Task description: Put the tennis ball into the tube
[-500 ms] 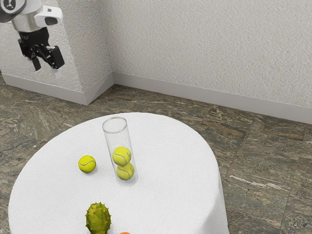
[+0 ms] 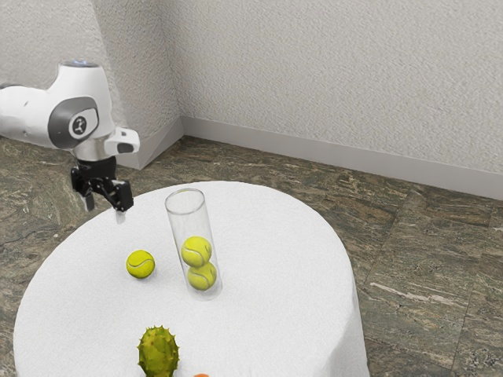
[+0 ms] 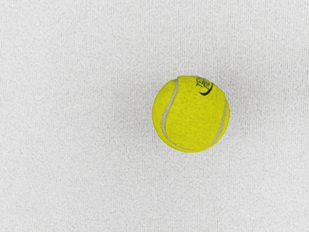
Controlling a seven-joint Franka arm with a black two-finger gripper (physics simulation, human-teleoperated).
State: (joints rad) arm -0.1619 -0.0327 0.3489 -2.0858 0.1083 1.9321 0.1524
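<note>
my gripper (image 2: 104,209) hangs above the cloth's far edge, at the exterior view's left, its fingers parted with nothing between them. the loose tennis ball (image 2: 141,265) sits on the cloth, nearer the exterior camera than my gripper and just to the exterior view's left of the clear tube (image 2: 192,224), where an upper ball (image 2: 196,251) rests on a lower ball (image 2: 202,276).

if i come down off-centre, one fingertip could land on that round top and send it rolling; nothing there would stop it. a wide swing toward the exterior view's right might tip the tube, tall and narrow as it is. later, a skewed release could leave the ball caught on the rim.

the round table (image 2: 275,275) wears a white cloth, with a spiny fruit (image 2: 159,352) at the near side. beyond are a mottled stone floor (image 2: 424,267) and a rough pale wall (image 2: 330,78).
</note>
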